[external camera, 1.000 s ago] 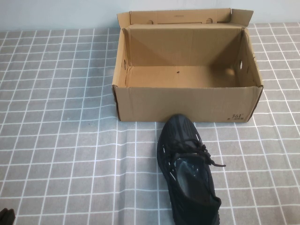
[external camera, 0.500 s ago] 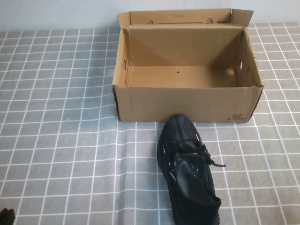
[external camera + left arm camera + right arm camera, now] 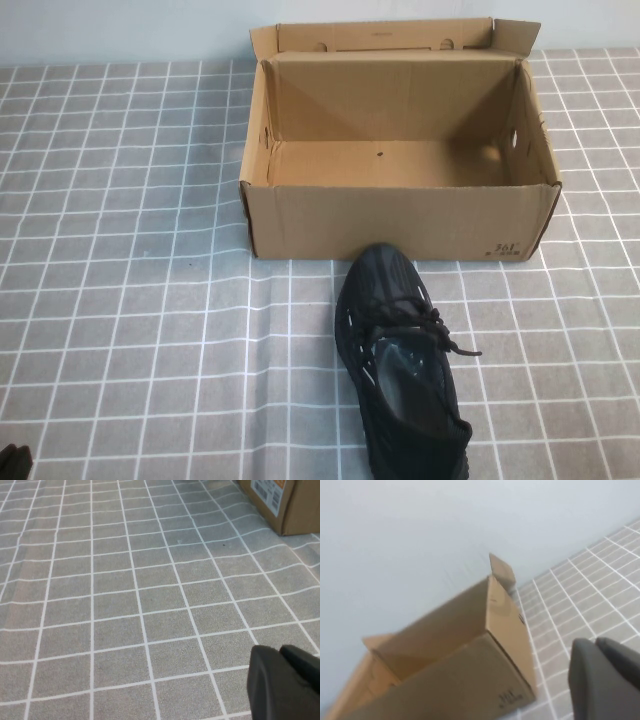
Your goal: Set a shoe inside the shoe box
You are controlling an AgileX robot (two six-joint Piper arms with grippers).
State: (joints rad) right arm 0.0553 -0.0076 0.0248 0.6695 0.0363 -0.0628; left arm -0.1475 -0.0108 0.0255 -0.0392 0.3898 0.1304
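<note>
The black mesh shoe (image 3: 402, 362) lies on the checked cloth just in front of the shoe box (image 3: 400, 220), its toe almost touching the box's front wall and its heel toward me. The brown cardboard box stands open and empty, its lid flap up at the back. A corner of the box shows in the left wrist view (image 3: 295, 505), and the box also shows in the right wrist view (image 3: 470, 655). My left gripper (image 3: 280, 652) is shut and empty, low over the cloth at the near left corner (image 3: 12, 462). My right gripper (image 3: 595, 642) is shut and empty, out of the high view, right of the box.
The grey cloth with white grid lines (image 3: 130, 300) covers the whole table. A pale wall (image 3: 120, 30) runs behind the box. The cloth has slight wrinkles left of the shoe.
</note>
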